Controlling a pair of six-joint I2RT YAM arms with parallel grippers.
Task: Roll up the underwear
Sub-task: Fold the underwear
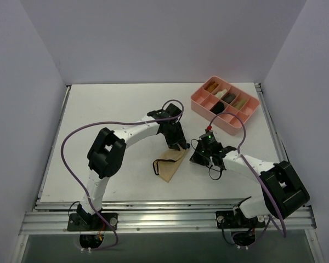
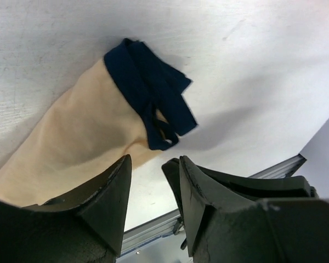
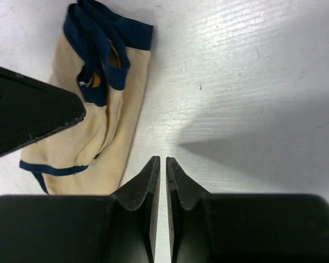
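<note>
I can read no lettering, number, brand or sign in any view: none on the underwear just ahead of my left end effector, none on the desk.

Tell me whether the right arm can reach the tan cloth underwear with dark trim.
Probably yes: the right arm's fingers hang shut over white table right beside the tan cloth underwear, nothing between; the left arm's fingers crowd one end.
</note>
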